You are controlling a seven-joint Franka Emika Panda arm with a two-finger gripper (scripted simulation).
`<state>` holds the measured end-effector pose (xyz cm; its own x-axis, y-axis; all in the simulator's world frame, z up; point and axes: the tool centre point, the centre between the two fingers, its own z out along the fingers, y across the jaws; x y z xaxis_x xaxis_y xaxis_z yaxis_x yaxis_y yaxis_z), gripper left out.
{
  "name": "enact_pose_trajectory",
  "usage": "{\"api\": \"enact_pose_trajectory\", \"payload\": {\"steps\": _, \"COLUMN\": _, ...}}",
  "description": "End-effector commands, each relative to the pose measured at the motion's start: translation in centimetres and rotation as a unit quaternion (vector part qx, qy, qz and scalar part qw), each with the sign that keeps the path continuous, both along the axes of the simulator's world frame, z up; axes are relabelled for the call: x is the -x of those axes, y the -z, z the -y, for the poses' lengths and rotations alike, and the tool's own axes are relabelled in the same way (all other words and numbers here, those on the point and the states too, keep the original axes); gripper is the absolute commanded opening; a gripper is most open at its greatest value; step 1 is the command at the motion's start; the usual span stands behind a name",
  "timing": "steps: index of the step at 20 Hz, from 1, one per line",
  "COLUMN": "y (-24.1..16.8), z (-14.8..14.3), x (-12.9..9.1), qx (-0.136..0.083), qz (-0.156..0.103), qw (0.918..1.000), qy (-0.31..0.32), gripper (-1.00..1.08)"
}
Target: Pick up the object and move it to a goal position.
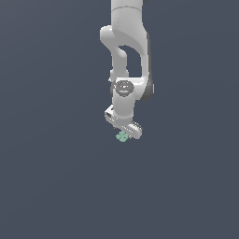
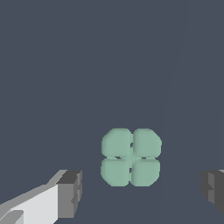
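My arm [image 1: 126, 56] reaching down, gripper [image 2: 141, 192] spread wide over the object [image 2: 131, 157], four mint lobes between my fingers [image 2: 70, 192] touching neither, on dark floor [image 1: 56, 177].

A flat, uniform slate-blue surface [image 1: 51, 177] fills the exterior view from edge to edge, with no seam, horizon or corner dividing floor from wall. Its tone is a shade lighter toward the exterior view's left and lower part and slightly darker toward the upper right, so the light is soft and even, casting no sharp shadows. The wrist view shows the same plain dark blue-grey ground [image 2: 65, 65], smooth and untextured, with only a faint, slightly paler band running across it.
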<state>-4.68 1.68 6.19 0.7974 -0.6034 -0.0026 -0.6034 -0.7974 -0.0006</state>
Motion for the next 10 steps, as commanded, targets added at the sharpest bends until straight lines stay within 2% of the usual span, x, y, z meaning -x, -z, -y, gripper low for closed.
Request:
{"api": "enact_pose_trajectory", "payload": {"steps": 1, "y": 0.31, "z": -0.08, "x": 0.16, "qx": 0.001, "qz": 0.001, "qw": 1.0, "qy": 0.01, "gripper": 1.0}}
{"api": "enact_pose_trajectory", "payload": {"steps": 10, "y": 0.97, "z": -0.13, "x": 0.26, "qx": 0.001, "qz": 0.001, "qw": 0.9999, "qy": 0.013, "gripper": 1.0}}
